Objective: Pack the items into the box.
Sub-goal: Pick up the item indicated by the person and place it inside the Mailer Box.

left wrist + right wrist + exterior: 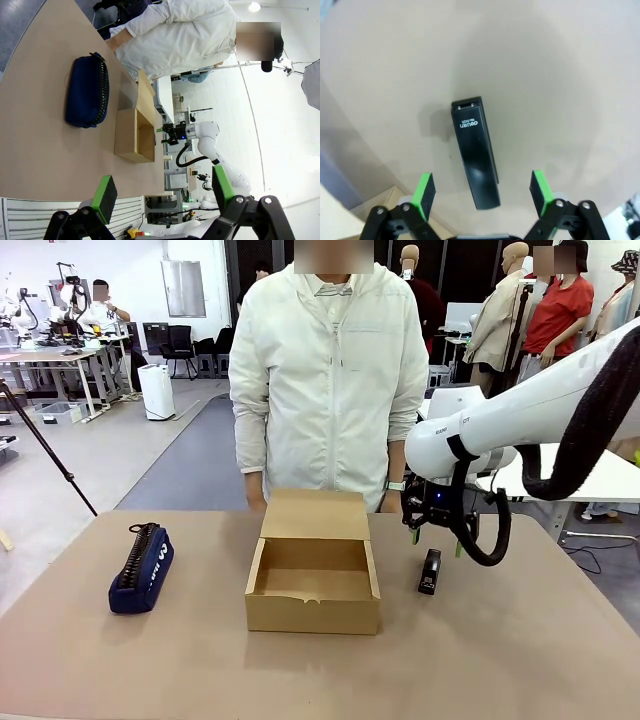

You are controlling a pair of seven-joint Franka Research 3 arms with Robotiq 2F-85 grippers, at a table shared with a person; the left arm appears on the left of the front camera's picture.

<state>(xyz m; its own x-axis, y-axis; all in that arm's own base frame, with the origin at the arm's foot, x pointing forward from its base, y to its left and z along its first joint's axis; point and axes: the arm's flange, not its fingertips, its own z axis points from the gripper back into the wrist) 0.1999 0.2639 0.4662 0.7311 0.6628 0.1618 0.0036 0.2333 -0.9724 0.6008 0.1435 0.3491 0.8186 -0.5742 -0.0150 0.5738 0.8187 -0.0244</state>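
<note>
A: Right gripper (437, 541)?
B: Wide open, empty, hovering over the stapler (429, 572), just right of the box (313, 615).
A: Left gripper (162, 192)?
B: Wide open, empty. Pouch (141, 568) lies left of the box.

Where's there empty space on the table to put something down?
Bare table lies between the pouch and the box, along the near edge in front of the box, and right of the stapler. The box is empty inside too. It is tight between box and stapler, with the right gripper open above the stapler.
</note>
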